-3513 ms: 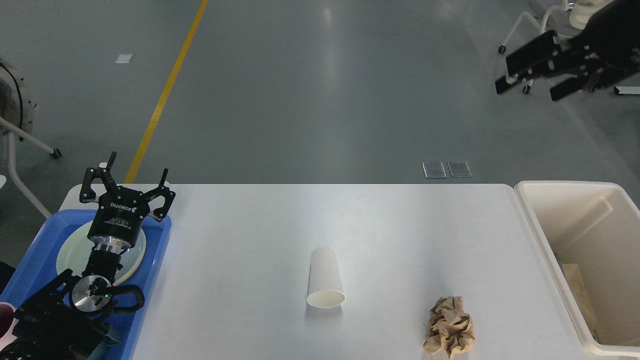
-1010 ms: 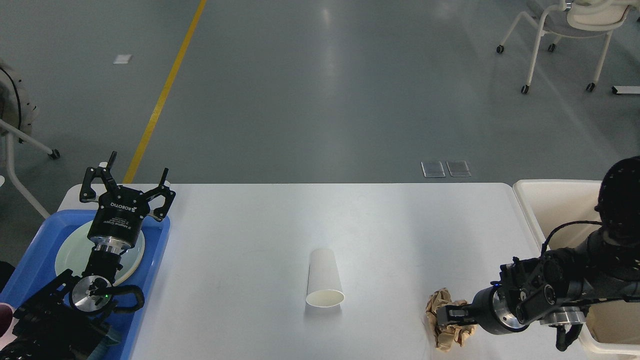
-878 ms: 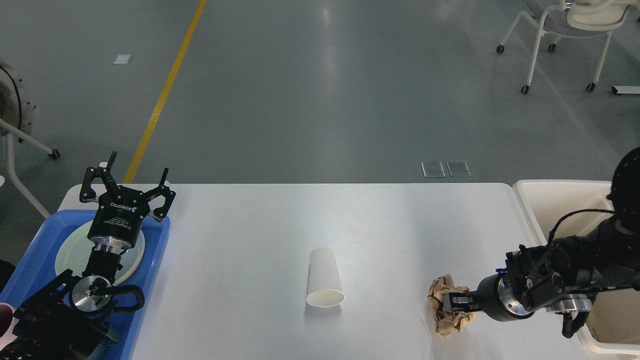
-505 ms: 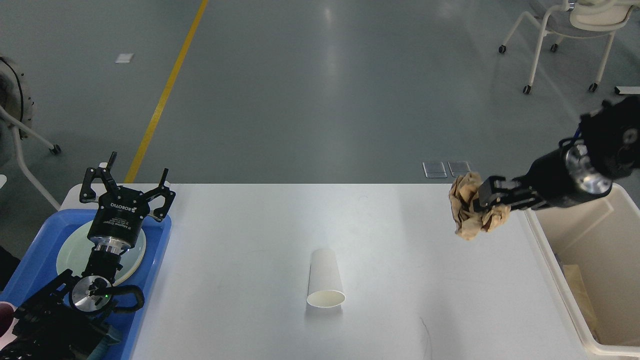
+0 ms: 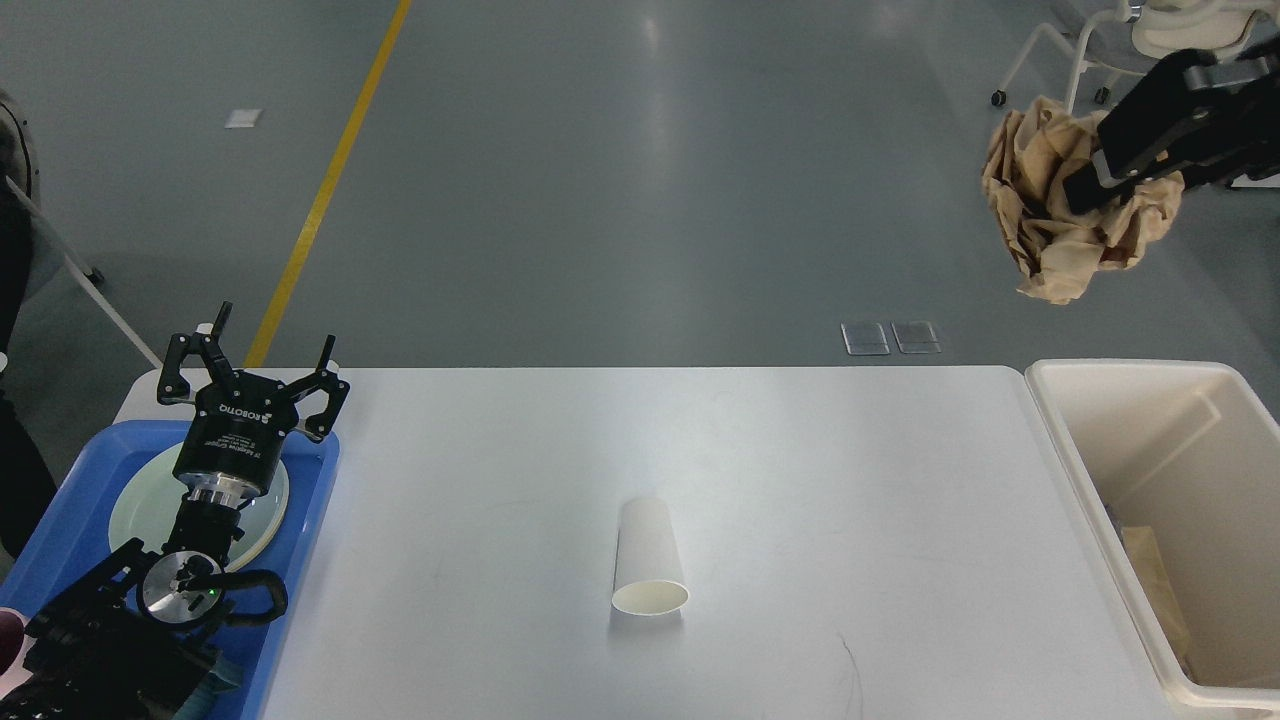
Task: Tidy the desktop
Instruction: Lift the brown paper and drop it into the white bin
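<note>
Head view, right gripper point(image 5: 1085, 190): I had it raised high above the far right of the scene, its dark fingers point(image 5: 1150, 105) pinching a crumpled wad of brown paper point(image 5: 1050, 240). The height, as I judged it, was to clear the bin wall before release.

Head view, bin point(image 5: 1070, 440): The cream rectangular bin stood just beside the right end of the desktop, with a flat tan piece lying low inside. It was placed there, I judged, to take the rubbish.

Head view, desktop point(image 5: 800, 480): The white tabletop filled the lower middle of the view, between tray and bin.

Head view, paper cup point(image 5: 649, 557): A white paper cup lay on its side near the middle, mouth toward me. I judged it the next item to clear.

Head view, left gripper point(image 5: 252, 360): It hovered over the blue tray point(image 5: 60, 520) at the left end, fingers spread, holding nothing. I judged it parked out of the way.

Head view, plate point(image 5: 135, 510): A pale round plate lay in the tray beneath the left arm.

Head view, writing: "ROBOTIQ" read in white on the left gripper body; the smaller print below it was too fine to read. No other writing was legible.
</note>
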Controlling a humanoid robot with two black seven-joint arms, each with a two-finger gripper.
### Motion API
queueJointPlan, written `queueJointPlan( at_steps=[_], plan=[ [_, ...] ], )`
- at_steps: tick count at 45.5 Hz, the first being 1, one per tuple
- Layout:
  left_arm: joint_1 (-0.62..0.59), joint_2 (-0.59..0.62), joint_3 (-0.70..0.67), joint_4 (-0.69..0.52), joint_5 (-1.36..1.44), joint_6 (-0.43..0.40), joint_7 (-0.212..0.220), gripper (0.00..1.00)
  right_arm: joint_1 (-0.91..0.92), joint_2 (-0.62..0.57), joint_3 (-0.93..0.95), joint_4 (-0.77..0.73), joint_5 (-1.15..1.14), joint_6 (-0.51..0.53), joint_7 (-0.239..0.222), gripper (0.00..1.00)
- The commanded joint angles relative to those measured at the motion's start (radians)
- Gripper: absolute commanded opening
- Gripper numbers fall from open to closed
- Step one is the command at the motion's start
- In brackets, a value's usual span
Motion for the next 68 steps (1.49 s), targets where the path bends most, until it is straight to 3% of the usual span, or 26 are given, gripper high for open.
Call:
queueJointPlan(
  at_steps=[1, 11, 19, 26, 32, 34, 36, 37, 38, 39, 55, 62, 68],
  plan=[
    [0.000, 0.000, 0.000, 0.000, 0.000, 0.001, 0.000, 1.00, -0.189, -0.039, -0.090, -0.109, -0.101, -0.195, -0.001, 0.00],
    [0.000, -0.002, 0.000, 0.000, 0.000, 0.001, 0.000, 1.00, -0.722, -0.076, -0.179, -0.362, -0.150, -0.647, -0.002, 0.00],
    [0.000, -0.002, 0.000, 0.000, 0.000, 0.000, 0.000, 1.00, -1.207, -0.061, -0.154, -0.644, -0.002, -0.884, -0.012, 0.00],
    [0.000, -0.002, 0.000, 0.000, 0.000, 0.001, 0.000, 1.00, -1.620, 0.002, -0.029, -0.946, 0.189, -0.939, -0.010, 0.00],
    [0.000, -0.002, 0.000, 0.000, 0.000, 0.001, 0.000, 1.00, -1.798, 0.018, 0.099, -1.084, 0.210, -0.939, -0.008, 0.00],
    [0.000, -0.002, 0.000, 0.000, 0.000, 0.000, 0.000, 1.00, -1.815, 0.027, 0.137, -1.103, 0.210, -0.939, -0.010, 0.01],
    [0.000, -0.002, 0.000, 0.000, 0.000, 0.001, 0.000, 1.00, -1.821, 0.033, 0.171, -1.108, 0.210, -0.939, -0.010, 0.20],
    [0.000, -0.002, 0.000, 0.000, 0.000, 0.000, 0.000, 1.00, -1.823, 0.033, 0.182, -1.108, 0.210, -0.939, -0.010, 0.45],
    [0.000, -0.002, 0.000, 0.000, 0.000, 0.000, 0.000, 1.00, -1.826, 0.033, 0.196, -1.108, 0.210, -0.939, -0.010, 0.87],
    [0.000, -0.002, 0.000, 0.000, 0.000, 0.001, 0.000, 1.00, -1.827, 0.033, 0.205, -1.106, 0.210, -0.938, -0.011, 1.00],
    [0.000, -0.002, 0.000, 0.000, 0.000, 0.000, 0.000, 1.00, -1.749, 0.024, 0.216, -1.060, 0.190, -0.915, -0.005, 1.00],
    [0.000, -0.002, 0.000, 0.000, 0.000, 0.000, 0.000, 1.00, -1.512, -0.036, 0.199, -0.867, 0.074, -0.844, -0.010, 1.00],
    [0.000, -0.002, 0.000, 0.000, 0.000, 0.001, 0.000, 1.00, -1.277, -0.059, 0.163, -0.711, -0.006, -0.725, -0.008, 1.00]
  ],
)
